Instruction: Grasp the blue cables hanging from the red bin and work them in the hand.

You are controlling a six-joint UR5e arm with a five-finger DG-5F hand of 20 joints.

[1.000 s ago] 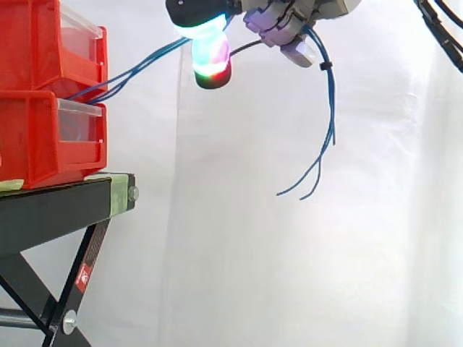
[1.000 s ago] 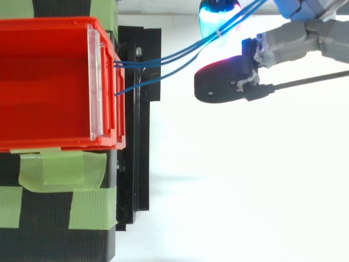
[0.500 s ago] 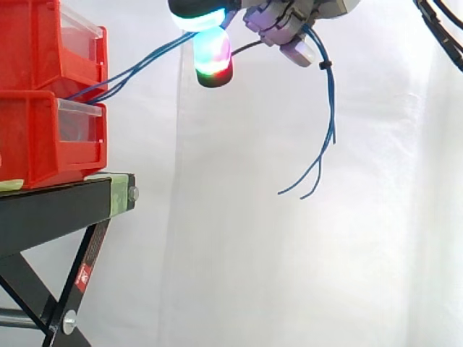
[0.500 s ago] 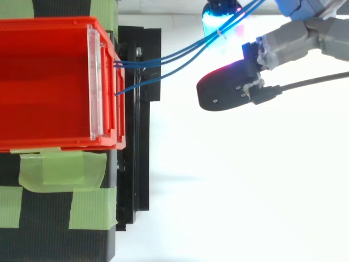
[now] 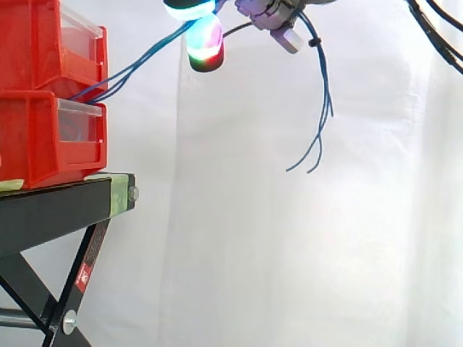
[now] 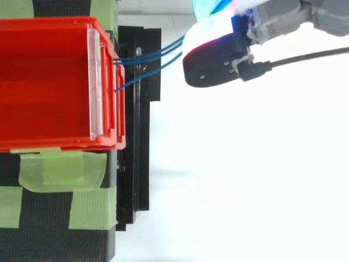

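Blue cables [image 5: 137, 66] climb from the gap between the stacked red bins [image 5: 43, 137] up to my hand [image 5: 271, 16] at the top of the side view. The hand is shut on the blue cables; they pass through it and their loose ends [image 5: 323, 94] dangle in the air to its right. Below the hand a fingertip [image 5: 205, 48] glows green, red and magenta. From above, the cables [image 6: 144, 75] leave the front of the red bin [image 6: 54, 24] and slant up to the hand [image 6: 272, 22], whose dark fingertip [image 6: 212, 63] hovers close to the bin's front.
The bins sit on a black stand [image 5: 65, 202] with green tape [image 6: 60, 169] on its top. A white curtain hangs behind. Open air lies to the right of the stand, below the hand.
The hand has risen and shifted left toward the bins, carrying the cables. The dangling ends hang higher than before.
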